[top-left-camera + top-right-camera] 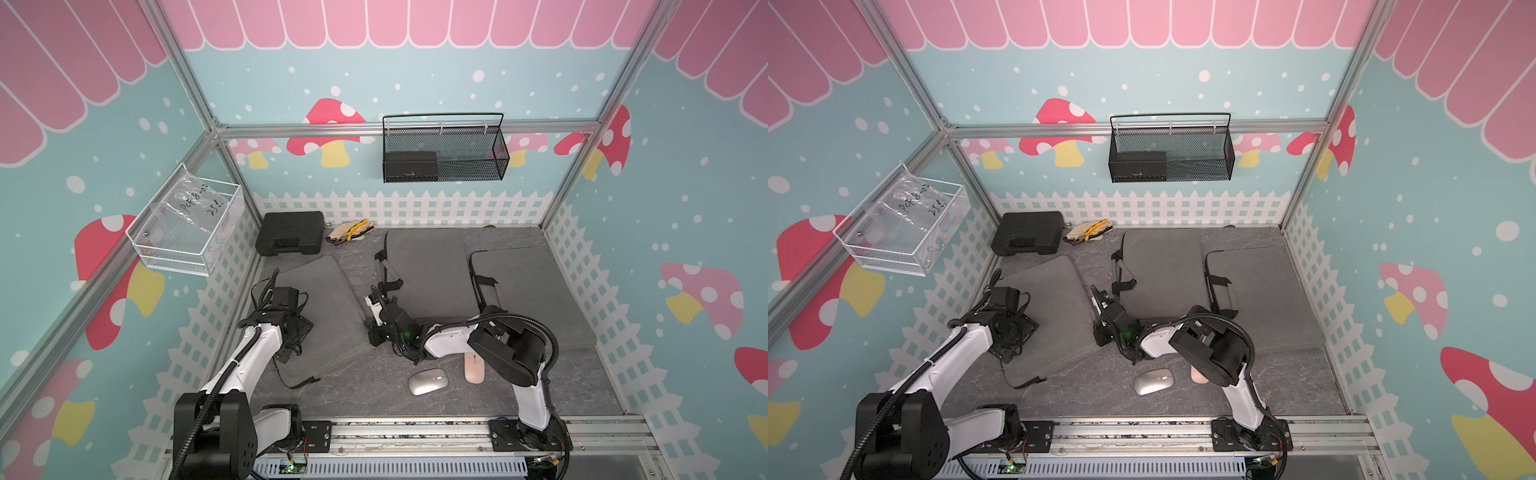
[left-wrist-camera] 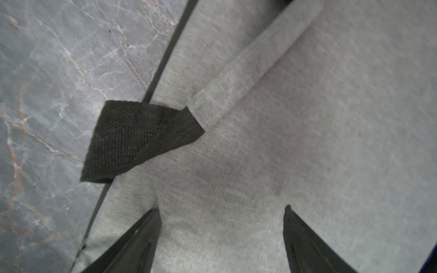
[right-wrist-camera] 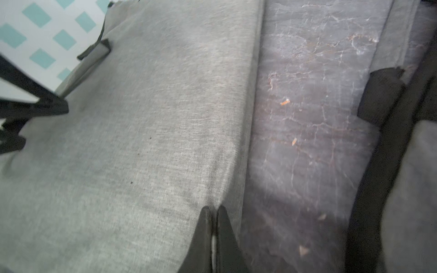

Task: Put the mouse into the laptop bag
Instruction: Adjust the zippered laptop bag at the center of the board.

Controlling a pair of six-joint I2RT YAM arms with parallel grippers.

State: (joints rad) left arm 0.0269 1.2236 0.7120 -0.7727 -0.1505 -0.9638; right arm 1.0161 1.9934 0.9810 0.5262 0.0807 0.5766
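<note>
Two slim, low, oval computer mice lie flat on a dark marbled table: a silver mouse and, just to its right, a pink mouse, which is partly hidden under the right arm's elbow in both top views. They sit close together but apart, on the bare near strip of table, in front of three grey laptop bags. The left bag lies at an angle, with a thin black strap trailing off its near edge. The middle bag and right bag lie side by side farther back, and the right bag reaches close to the right wall. A narrow strip of table separates the left and middle bags. A black case and gloves fill the far left corner. The left gripper hangs over the left bag with its fingers wide apart, holding nothing; its wrist view shows grey fabric and a black tab at the bag's edge. The right gripper sits at the left bag's right edge with its fingers pressed together; whether fabric is caught between them cannot be told. Both mice lie nearer the robot's base than that gripper and to its right, well apart from it.
</note>
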